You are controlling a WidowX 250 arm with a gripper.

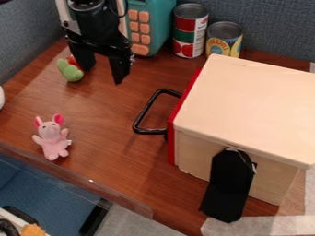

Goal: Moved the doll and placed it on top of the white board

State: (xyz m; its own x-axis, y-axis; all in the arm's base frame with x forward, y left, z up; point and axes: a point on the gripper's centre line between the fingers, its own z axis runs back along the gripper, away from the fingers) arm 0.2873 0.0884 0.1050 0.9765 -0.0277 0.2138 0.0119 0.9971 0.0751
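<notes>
Pick-up stage, it seems: the black two-finger tool (103,70) is spread wide, empty, and must be carried across and lowered around the pink plush doll (51,139)!

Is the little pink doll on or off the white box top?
Off: the doll is on the brown table, apart from the white box top.

Blue-grey fabric partition walls (274,30) stand along the far and left sides of a reddish-brown wood-grain surface (111,147). A clear strip (73,173) runs along its near-left edge, catching small glints of light. Below lie blue material (37,189) and grey flooring (138,226); pale strips (246,227) cross the lower right.
</notes>
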